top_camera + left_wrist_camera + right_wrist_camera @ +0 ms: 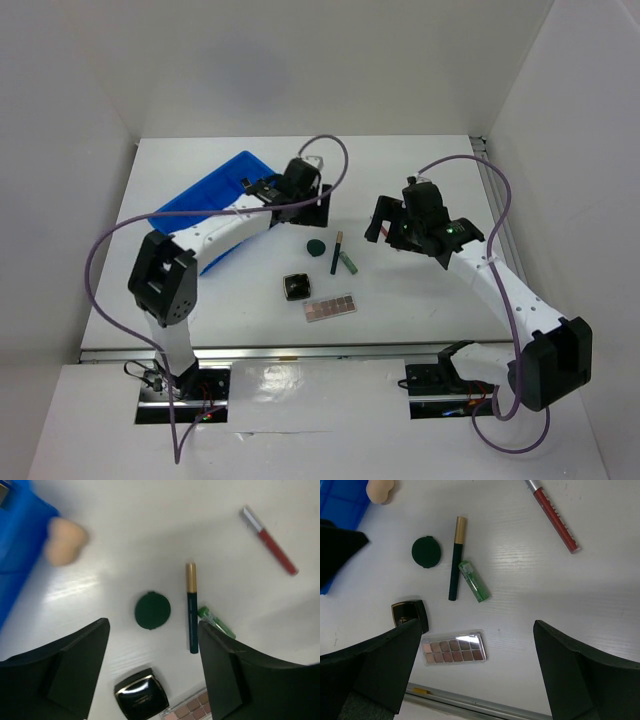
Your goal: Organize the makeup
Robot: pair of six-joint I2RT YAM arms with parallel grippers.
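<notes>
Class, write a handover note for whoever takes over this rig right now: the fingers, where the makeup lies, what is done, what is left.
Left gripper: fingers open, empty.
Right gripper: fingers open, empty.
Loose on the table: round green compact, gold-capped dark pencil, green tube, square black compact, eyeshadow palette, red pencil.
Sponge: at the rim of the blue tray; inside or outside cannot be told.
Done: some makeup already in the tray.
Left: probably move every other item into the tray.
</notes>
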